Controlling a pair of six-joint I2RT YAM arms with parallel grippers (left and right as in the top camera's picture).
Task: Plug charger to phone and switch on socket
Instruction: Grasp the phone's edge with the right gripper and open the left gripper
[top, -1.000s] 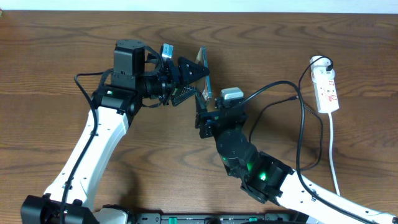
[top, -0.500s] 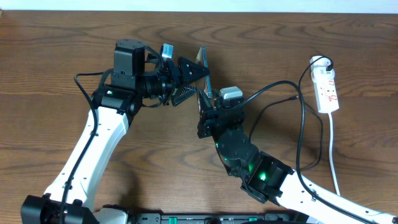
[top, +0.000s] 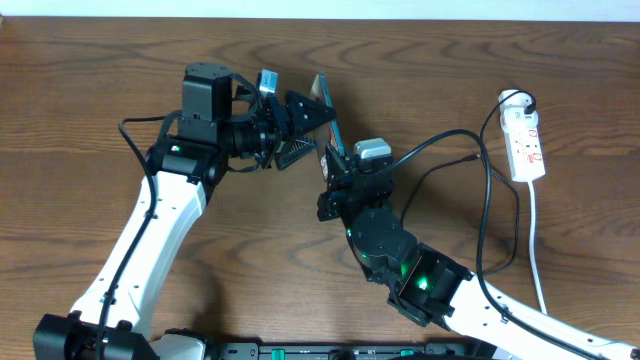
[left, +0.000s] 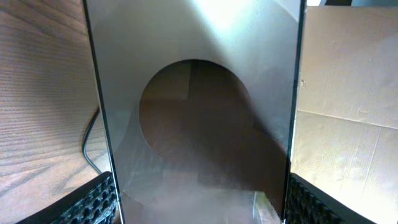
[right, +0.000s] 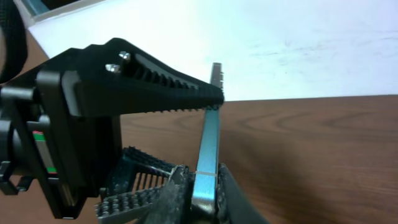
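left gripper clamps phone on edge, long axis 12–6 o'clock; right gripper pinched on its 6 o'clock end; charger at 3 o'clock, right arm nearer

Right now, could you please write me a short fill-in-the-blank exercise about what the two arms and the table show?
1. The left gripper and the right gripper are both closed on the ___.
2. In the overhead view, the socket lies toward the ___ side of the table.
3. The charger has a thin cable that is ___ in colour.
Missing words: phone; right; black.
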